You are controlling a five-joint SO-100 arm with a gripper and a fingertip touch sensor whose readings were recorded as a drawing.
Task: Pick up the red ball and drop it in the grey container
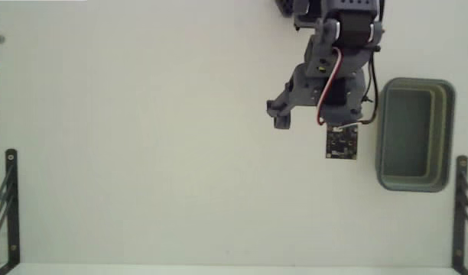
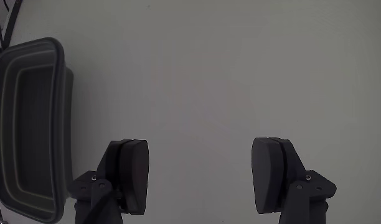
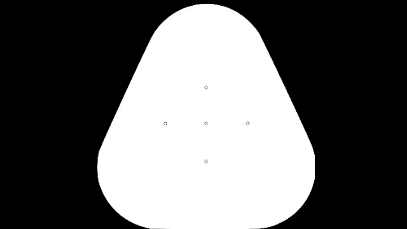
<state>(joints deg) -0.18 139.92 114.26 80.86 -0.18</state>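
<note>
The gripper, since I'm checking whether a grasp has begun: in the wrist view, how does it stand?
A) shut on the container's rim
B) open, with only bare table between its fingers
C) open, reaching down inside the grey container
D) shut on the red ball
B: the gripper shows its two fingers wide apart over bare table, and the grey container sits off at the left edge.

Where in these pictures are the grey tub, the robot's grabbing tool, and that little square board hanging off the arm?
grey container point(image 1: 414, 182): fixed view, on its near rim.
tool point(image 2: 201, 177): wrist view, midway between its two wide-apart fingertips.
small square board point(image 1: 342, 143): fixed view, on its dark face, beside the grey container.
</note>
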